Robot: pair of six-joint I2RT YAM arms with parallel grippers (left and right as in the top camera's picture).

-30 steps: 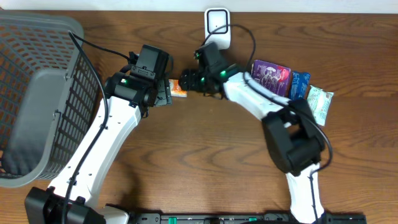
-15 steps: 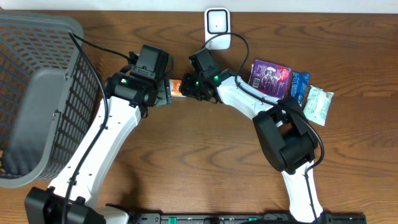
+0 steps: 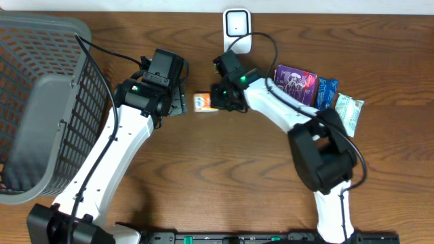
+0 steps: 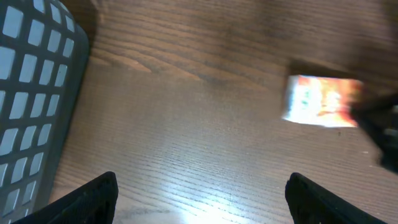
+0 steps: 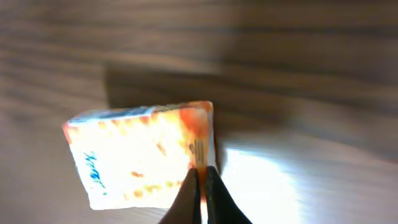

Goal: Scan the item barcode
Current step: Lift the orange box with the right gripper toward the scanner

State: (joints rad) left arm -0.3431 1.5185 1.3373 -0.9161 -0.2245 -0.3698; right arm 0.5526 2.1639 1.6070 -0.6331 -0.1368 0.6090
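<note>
Table (image 3: 203, 176): brown wood grain, smooth, slight sheen with glare. Basket (image 3: 47, 108) at 9 o'clock: grey plastic lattice, matt. Orange packet (image 3: 205, 102), centre: glossy printed film. Scanner (image 3: 237, 27) at 12 o'clock: smooth white plastic. Purple packet (image 3: 296, 83) at 2 o'clock: shiny wrapper. Arm shells (image 3: 122, 149): white glossy plastic.

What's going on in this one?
The right gripper is pinched shut on the edge of a small orange packet, between the two arms. The left gripper hangs open beside it, holding nothing. The white scanner stands at the far edge of the table, so the barcode is not yet presented. Three more packets lie to the right, a grey basket to the left.
</note>
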